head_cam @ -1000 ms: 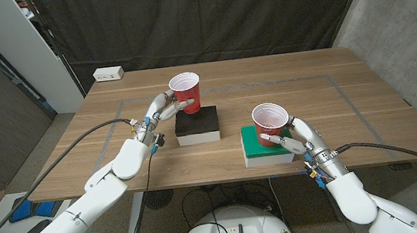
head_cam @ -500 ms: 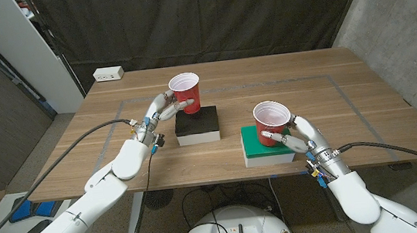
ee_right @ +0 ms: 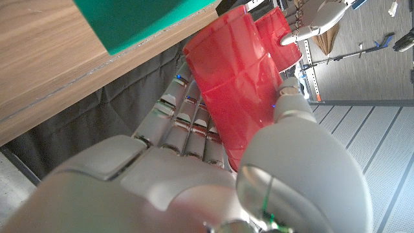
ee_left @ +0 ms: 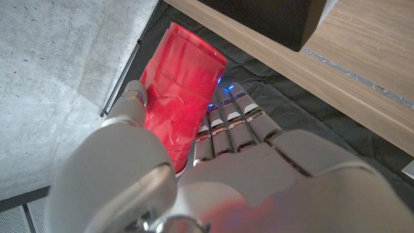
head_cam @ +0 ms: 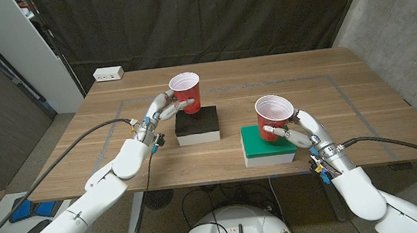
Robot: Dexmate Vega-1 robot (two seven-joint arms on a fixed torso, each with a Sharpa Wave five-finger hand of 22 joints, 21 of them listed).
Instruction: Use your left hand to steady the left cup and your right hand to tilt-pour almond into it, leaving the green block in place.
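A white power strip (head_cam: 108, 74) is seen at the far left corner of the desk (head_cam: 362, 104), well apart from everything else. Wide bare wood is left along the desk's far edge and at both ends, while the blocks are set toward the middle and the near edge.

Two red cups are counted, and two blocks. The left cup (head_cam: 187, 93) is held upright above the black-and-white block (head_cam: 197, 125), mouth up, its long axis vertical. It is gripped from its left side by the left hand (head_cam: 160, 110), the fingers wrapped round the wall; in the left wrist view the thumb (ee_left: 134, 103) is pressed on one side of the cup (ee_left: 180, 93) and the fingers (ee_left: 231, 124) on the other.

Between the two blocks a strip of bare desk is left open.

The right cup (head_cam: 275, 117) is held by the right hand (head_cam: 297, 132) over the green block (head_cam: 263, 145), which lies near the desk's front edge. Its mouth is turned upward, with the axis leaning slightly. Whether its base touches the block cannot be told. In the right wrist view the cup (ee_right: 234, 76) is clasped between thumb (ee_right: 290, 103) and fingers (ee_right: 173, 116), with the green block's corner (ee_right: 145, 18) beside it. The cups' contents cannot be made out.
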